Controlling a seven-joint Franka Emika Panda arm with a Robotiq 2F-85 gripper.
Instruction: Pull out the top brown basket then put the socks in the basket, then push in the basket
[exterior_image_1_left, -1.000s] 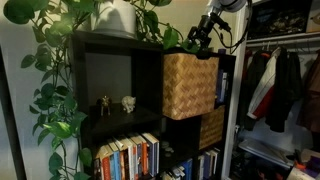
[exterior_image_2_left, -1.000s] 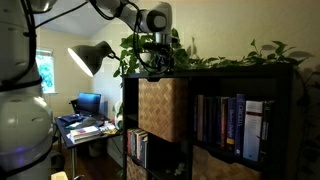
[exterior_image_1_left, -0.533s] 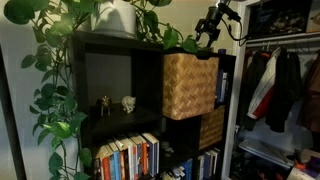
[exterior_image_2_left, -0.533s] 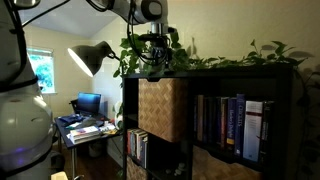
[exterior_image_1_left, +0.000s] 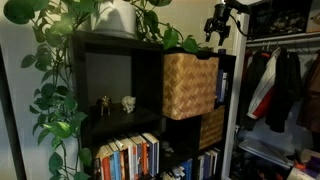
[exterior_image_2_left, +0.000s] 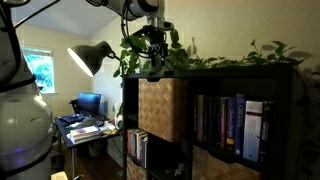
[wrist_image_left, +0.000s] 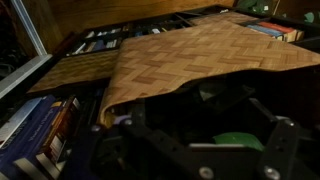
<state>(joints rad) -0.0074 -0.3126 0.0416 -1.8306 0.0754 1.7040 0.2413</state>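
The top brown basket (exterior_image_1_left: 190, 85), light tan wicker, sits in the upper middle cubby of the dark shelf and sticks out past the shelf front in both exterior views (exterior_image_2_left: 163, 108). My gripper (exterior_image_1_left: 214, 36) hangs open in the air above the basket's top edge, clear of it (exterior_image_2_left: 152, 66). In the wrist view the basket's woven front (wrist_image_left: 190, 55) lies below my gripper (wrist_image_left: 205, 150), whose fingers are spread wide with nothing between them. The basket's inside is dark. The socks are hidden from every view.
A darker woven basket (exterior_image_1_left: 211, 127) sits in the cubby below and to the right. Leafy vines (exterior_image_1_left: 60, 90) trail over the shelf top and down its side. Books (exterior_image_1_left: 125, 155) fill the lower cubbies, and small figurines (exterior_image_1_left: 115, 103) stand in the open cubby. Clothes hang in a closet (exterior_image_1_left: 280, 85) beside the shelf.
My gripper has risen a little, still just above the basket's top edge. The basket has not moved.
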